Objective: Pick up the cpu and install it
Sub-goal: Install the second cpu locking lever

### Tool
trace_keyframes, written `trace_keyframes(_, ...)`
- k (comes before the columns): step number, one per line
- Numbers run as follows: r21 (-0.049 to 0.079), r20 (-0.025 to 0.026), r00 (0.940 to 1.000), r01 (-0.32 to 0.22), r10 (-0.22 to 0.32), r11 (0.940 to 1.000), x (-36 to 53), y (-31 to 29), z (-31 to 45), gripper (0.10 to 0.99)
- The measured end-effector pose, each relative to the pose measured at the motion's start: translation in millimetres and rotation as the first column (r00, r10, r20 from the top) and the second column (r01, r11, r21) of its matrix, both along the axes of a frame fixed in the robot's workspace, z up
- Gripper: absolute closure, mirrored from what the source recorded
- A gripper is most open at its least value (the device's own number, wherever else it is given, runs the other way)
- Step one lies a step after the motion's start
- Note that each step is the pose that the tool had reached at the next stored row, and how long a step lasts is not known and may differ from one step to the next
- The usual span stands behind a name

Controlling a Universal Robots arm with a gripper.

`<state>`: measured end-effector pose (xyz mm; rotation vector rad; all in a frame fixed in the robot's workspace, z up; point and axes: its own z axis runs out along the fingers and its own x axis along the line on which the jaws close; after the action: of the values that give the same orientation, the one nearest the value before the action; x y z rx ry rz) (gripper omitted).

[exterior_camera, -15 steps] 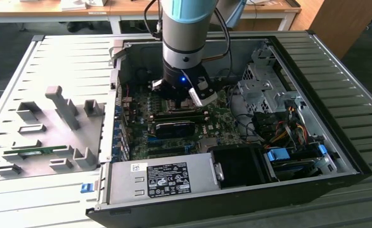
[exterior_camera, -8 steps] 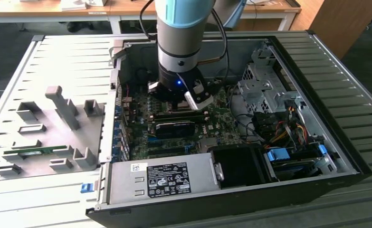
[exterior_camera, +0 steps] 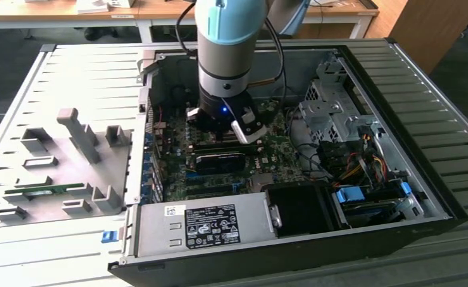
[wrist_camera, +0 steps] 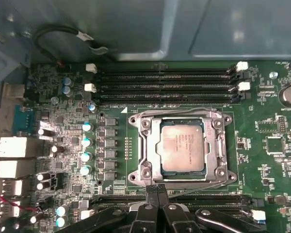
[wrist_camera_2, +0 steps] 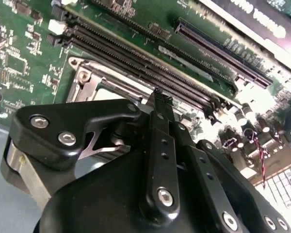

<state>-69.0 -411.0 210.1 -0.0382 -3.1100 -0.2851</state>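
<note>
- Inside the open computer case (exterior_camera: 393, 125), in the exterior view, the arm stands upright, its gripper (exterior_camera: 222, 133) low over the motherboard (exterior_camera: 217, 179).
- In the second wrist view, the black fingers (wrist_camera_2: 161, 145) sit pressed together, holding nothing.
- In the first wrist view, the cpu (wrist_camera: 182, 146) lies seated in its socket (wrist_camera: 182, 148), just beyond the fingertips.

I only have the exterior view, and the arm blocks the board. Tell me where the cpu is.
Observer: In the first wrist view the cpu lies flat inside the socket, metal top up.
Operator: Report the gripper.
Observer: The gripper sits at the socket's edge, off the cpu, shut on nothing.
Operator: Check the memory slots.
Observer: The four memory slots across the socket from the gripper are empty.
</note>
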Motion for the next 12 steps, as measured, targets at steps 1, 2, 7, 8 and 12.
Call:
trace_keyframes(1,0.001,0.0,1.0,0.002,-0.002,1.0,0.0,-1.4,-1.0,0.98)
trace_keyframes(2,0.002,0.0,1.0,0.003,-0.003,1.0,0.0,-2.5,-1.3,0.98)
trace_keyframes(7,0.01,0.0,1.0,0.005,-0.005,0.9999,-0.9,-8.8,-1.6,0.98)
trace_keyframes(8,0.013,0.0,1.0,0.005,-0.005,0.9999,-1.9,-9.4,-1.6,0.98)
trace_keyframes(12,0.027,-0.0001,1.0,0.005,-0.005,0.9996,-4.7,-9.8,-2.2,0.98)
